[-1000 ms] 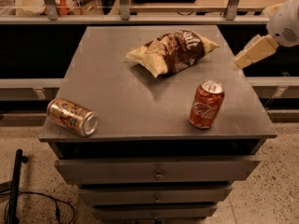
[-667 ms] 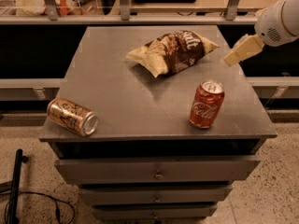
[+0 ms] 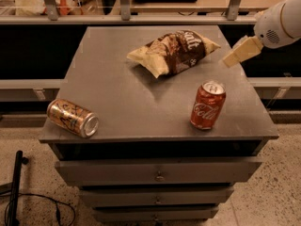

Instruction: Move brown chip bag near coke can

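Observation:
The brown chip bag lies crinkled at the back middle of the grey cabinet top, dark brown and cream-yellow with white lettering. The red coke can stands upright near the front right, a short way in front of the bag. My gripper comes in from the upper right on a white arm. It hovers just right of the bag, above the right part of the top, and holds nothing.
A gold can with dark markings lies on its side at the front left corner. Drawers fill the cabinet front. A counter edge with metal posts runs behind. A black cable lies on the speckled floor at left.
My gripper has moved left, from the right edge of the view toward the chip bag. The bag and both cans have stayed put.

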